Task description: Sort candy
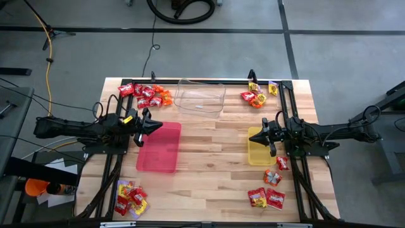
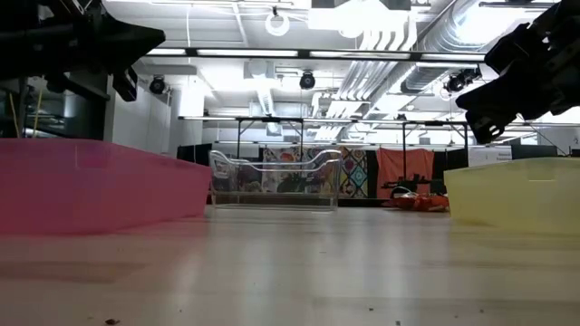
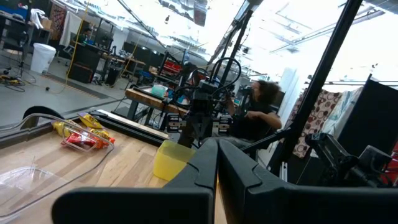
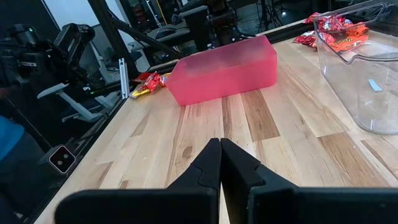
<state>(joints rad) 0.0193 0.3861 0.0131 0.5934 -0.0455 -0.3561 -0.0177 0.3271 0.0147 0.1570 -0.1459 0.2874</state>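
The candy lies in four heaps of small shiny red, orange and yellow packets near the table's corners: far left (image 1: 145, 95), far right (image 1: 258, 95), near left (image 1: 131, 197) and near right (image 1: 269, 193). My left gripper (image 1: 152, 125) (image 3: 217, 155) is shut and empty. It hovers at the far left corner of the red tray (image 1: 159, 147). My right gripper (image 1: 261, 132) (image 4: 220, 155) is also shut and empty, raised over the far end of the yellow tray (image 1: 259, 152). In the low view both grippers hang well above the tabletop.
A clear plastic tray (image 1: 200, 98) stands at the far middle of the table between the two far heaps. Bare wood lies between the red and yellow trays. Black frame rails run along the table's left and right sides. A person (image 3: 261, 112) sits beyond the table's right side.
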